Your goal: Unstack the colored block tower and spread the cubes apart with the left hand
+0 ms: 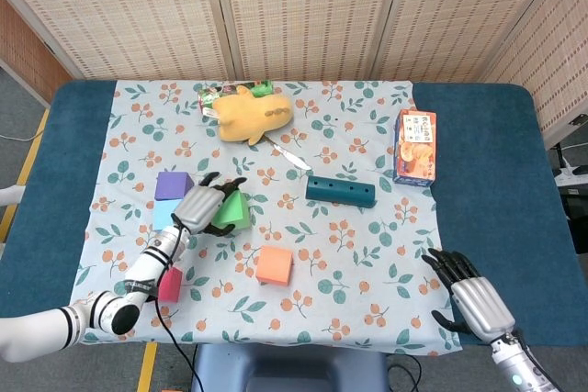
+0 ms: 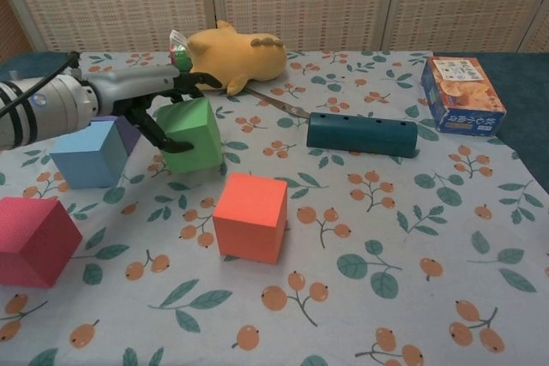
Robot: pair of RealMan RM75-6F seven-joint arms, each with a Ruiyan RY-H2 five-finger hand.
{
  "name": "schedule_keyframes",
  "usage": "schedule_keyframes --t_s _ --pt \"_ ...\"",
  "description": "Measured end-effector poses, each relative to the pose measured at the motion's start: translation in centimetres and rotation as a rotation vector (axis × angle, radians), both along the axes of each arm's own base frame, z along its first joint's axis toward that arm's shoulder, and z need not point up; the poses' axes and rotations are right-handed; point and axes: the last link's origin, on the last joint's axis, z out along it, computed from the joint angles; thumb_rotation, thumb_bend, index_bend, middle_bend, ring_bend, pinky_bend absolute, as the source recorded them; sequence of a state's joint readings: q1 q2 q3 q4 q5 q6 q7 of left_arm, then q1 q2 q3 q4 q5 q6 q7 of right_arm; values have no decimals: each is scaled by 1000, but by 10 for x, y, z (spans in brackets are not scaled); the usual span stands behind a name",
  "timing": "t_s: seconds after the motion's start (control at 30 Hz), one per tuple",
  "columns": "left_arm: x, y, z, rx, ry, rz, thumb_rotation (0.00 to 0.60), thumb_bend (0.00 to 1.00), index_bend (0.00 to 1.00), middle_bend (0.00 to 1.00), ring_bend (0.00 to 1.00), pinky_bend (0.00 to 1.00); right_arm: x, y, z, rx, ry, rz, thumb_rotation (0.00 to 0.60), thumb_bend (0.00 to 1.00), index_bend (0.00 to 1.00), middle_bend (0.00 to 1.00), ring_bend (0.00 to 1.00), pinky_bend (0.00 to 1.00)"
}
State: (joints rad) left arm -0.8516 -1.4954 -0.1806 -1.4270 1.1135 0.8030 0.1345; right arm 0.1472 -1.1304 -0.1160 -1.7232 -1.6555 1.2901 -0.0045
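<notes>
Green foam-looking cube [image 2: 190,133], tilted just right of the light blue cube [image 2: 87,153], is pinched by the left hand [image 2: 153,97], and could easily slip onto the cloth.

The left arm reaches forward and low from the near left corner. Its robot hand [image 2: 163,100] has the fingers curled around the green cube [image 2: 193,133], which it holds tilted. The right robot hand [image 1: 470,298] rests near the right front edge, fingers apart, holding nothing.
</notes>
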Motion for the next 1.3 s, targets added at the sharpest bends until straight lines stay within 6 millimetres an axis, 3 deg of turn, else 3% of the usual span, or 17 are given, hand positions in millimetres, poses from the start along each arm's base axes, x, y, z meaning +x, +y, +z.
schedule_keyframes --t_s 0.17,0.33,0.4,0.47,0.5,1.07,1.3 --pt "29 -13 -27 -43 -68 -62 600 365 0 232 434 0 0 3 -4 37 -4 0 600 186 0 0 0 0" --pt "59 -25 -66 -53 -111 -134 600 362 0 222 396 0 1 4 -6 68 -15 6 600 186 0 0 0 0" --pt "68 -25 -78 -47 -114 -158 600 361 0 163 270 0 0 4 -5 68 -19 4 600 186 0 0 0 0" --pt "73 -24 -84 -44 -101 -181 600 361 0 40 60 0 0 3 -4 69 -22 3 600 186 0 0 0 0" --pt "75 -23 -86 -45 -87 -194 600 361 0 14 22 0 0 3 -4 70 -23 3 600 186 0 0 0 0" --pt "69 -27 -49 -10 -55 -219 600 341 0 0 0 0 0 6 -7 80 -14 9 600 186 0 0 0 0" --pt "59 -31 -20 42 -57 -227 600 337 0 0 0 0 0 6 -8 87 -12 12 600 186 0 0 0 0"
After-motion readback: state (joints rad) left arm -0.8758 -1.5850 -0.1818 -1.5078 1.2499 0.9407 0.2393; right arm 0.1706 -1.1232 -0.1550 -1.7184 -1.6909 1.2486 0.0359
